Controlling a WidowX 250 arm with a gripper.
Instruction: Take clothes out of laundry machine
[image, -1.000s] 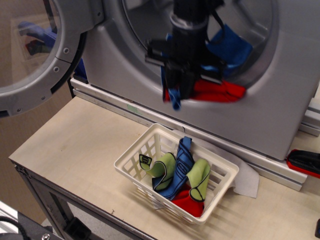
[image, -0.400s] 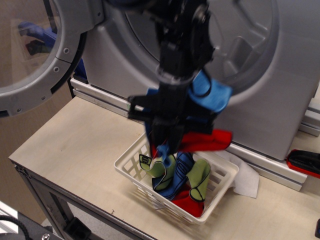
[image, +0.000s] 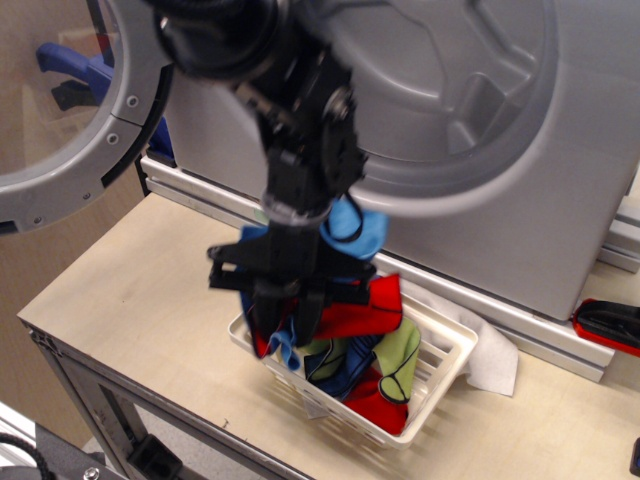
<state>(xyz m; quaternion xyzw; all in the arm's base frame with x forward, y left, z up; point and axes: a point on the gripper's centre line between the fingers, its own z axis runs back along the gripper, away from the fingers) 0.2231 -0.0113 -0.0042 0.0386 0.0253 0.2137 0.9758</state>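
The silver-grey laundry machine (image: 540, 190) fills the back, its drum opening (image: 450, 90) showing no cloth inside and its round glass door (image: 70, 110) swung open at left. My black gripper (image: 285, 325) hangs over the near left part of the white lattice basket (image: 452, 352). It is shut on a bunch of clothes: a bright blue piece (image: 355, 228) and a red piece with dark edging (image: 365, 308) hang from it, low over the basket. The fingertips are hidden by the cloth.
The basket holds green (image: 402, 350), blue and red (image: 385, 408) cloths. A flat white sheet (image: 490, 362) lies under it at right. A red and black object (image: 608, 325) lies at the far right. The wooden table's front edge (image: 120, 370) is close to the basket.
My gripper has come out of the drum, moving down and left with the blue and red clothes, from the opening to just over the basket. The drum now looks empty.
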